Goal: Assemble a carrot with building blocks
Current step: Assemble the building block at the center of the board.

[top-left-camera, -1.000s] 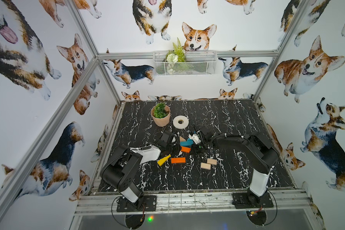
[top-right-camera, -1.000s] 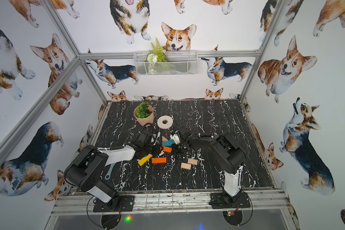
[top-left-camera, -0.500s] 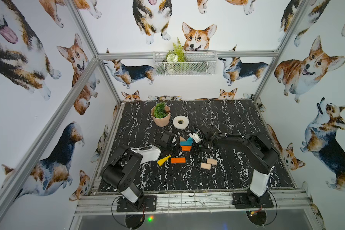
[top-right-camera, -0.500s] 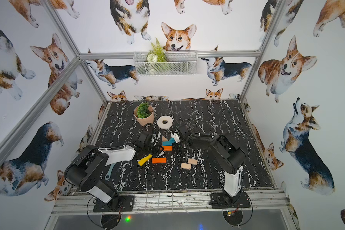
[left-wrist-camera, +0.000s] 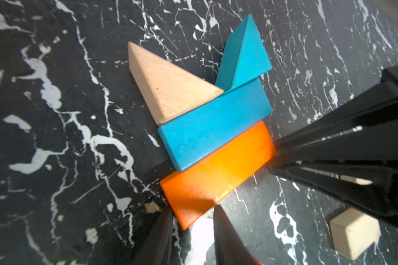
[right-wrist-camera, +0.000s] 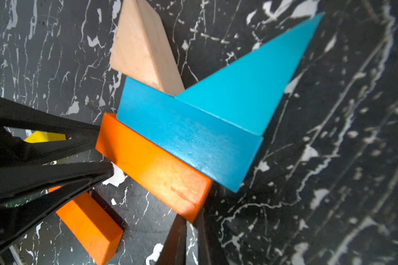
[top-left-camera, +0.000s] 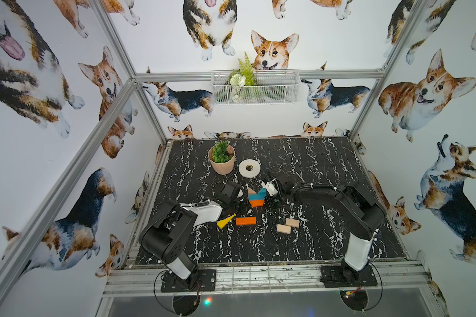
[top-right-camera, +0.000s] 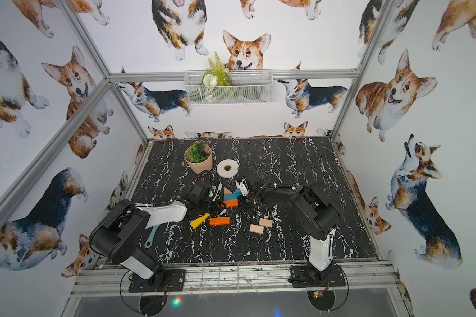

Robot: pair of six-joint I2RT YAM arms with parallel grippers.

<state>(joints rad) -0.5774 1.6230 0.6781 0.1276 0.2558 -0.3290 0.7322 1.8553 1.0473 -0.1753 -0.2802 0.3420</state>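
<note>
Blocks are lying loose nearest the arm bases on the black marble counter (top-left-camera: 313,241): a plain-wood rectangle (top-left-camera: 283,228) with a second plain-wood rectangle (top-left-camera: 292,222) just beside it on the right arm's side, a loose orange bar (top-left-camera: 246,221) in the middle, and a yellow block (top-left-camera: 226,221) lying askew by the left arm. Beyond them the carrot (top-left-camera: 256,198) is lying flat and part built at mid-counter. Its orange bar (left-wrist-camera: 216,174) is touching the teal bar (left-wrist-camera: 214,133) along their long sides. The wood triangle (left-wrist-camera: 168,85) and teal triangle (left-wrist-camera: 244,57) are resting against the teal bar's far side. The left tool (left-wrist-camera: 192,218) is standing with its jaws spread, tips touching one end of the carrot's orange bar. The right tool (right-wrist-camera: 191,219) is meeting the opposite end with its jaws pressed almost together, nothing between them. Farther back a white tape roll (top-left-camera: 249,167) and a potted plant (top-left-camera: 221,159) are sitting near each other, and a wire basket (top-left-camera: 272,93) is hanging on the back wall.
</note>
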